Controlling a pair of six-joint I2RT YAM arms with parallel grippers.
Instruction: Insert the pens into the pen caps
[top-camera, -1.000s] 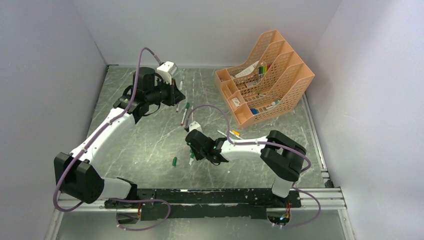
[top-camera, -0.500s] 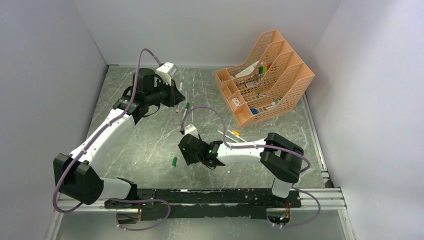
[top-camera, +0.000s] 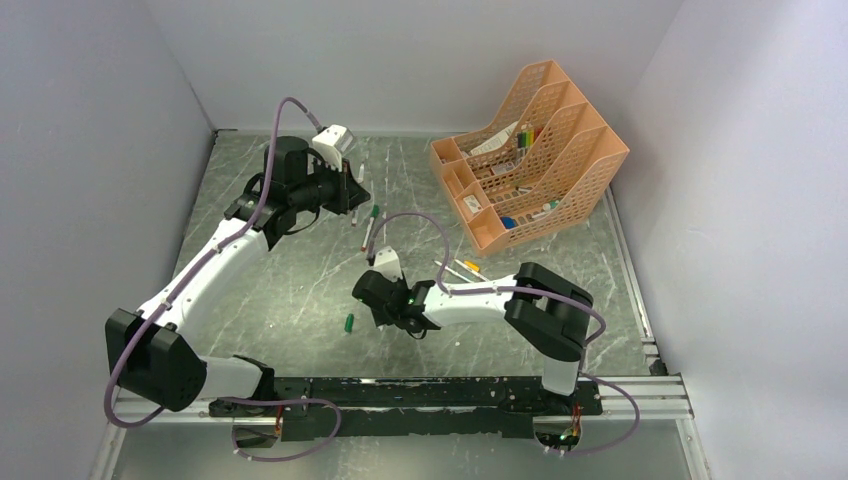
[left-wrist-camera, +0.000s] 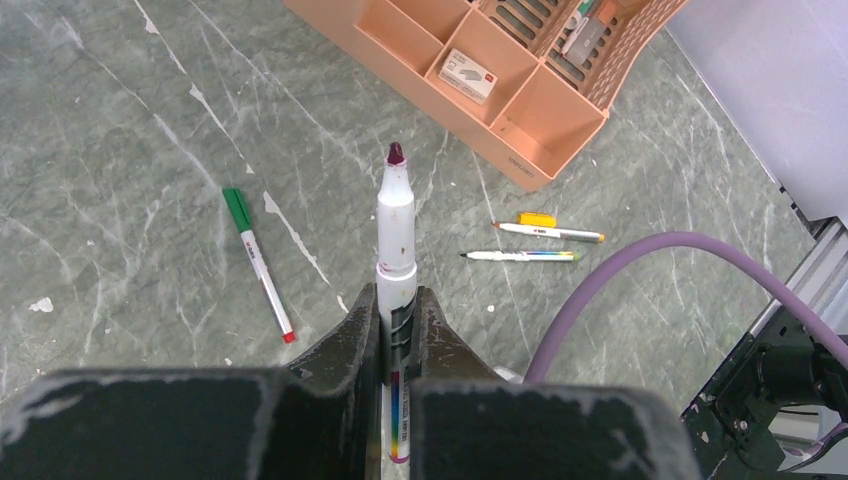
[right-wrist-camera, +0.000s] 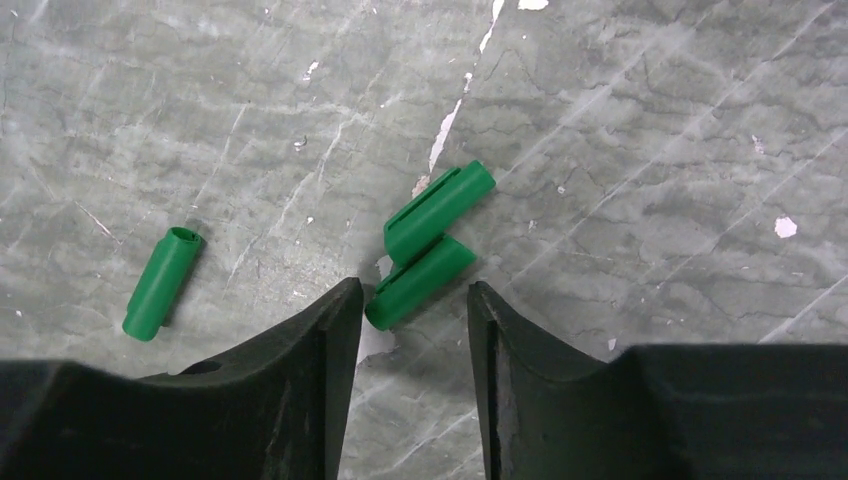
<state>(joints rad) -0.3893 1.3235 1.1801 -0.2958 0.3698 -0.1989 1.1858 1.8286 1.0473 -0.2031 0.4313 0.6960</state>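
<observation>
Though pens (left-wrist-camera: 262, 275) outside, markers (top-camera: 523, 136) in orange organizer (top-camera: 592, 158).

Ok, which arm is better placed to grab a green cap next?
Right, probably: the right fingers are open around one end of a green cap on the table; the left fingers are shut on an uncapped pen, well away.

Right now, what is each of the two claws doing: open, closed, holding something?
Left gripper: closed on an uncapped white pen.
Right gripper: open, holding nothing, poised over two green caps.
</observation>
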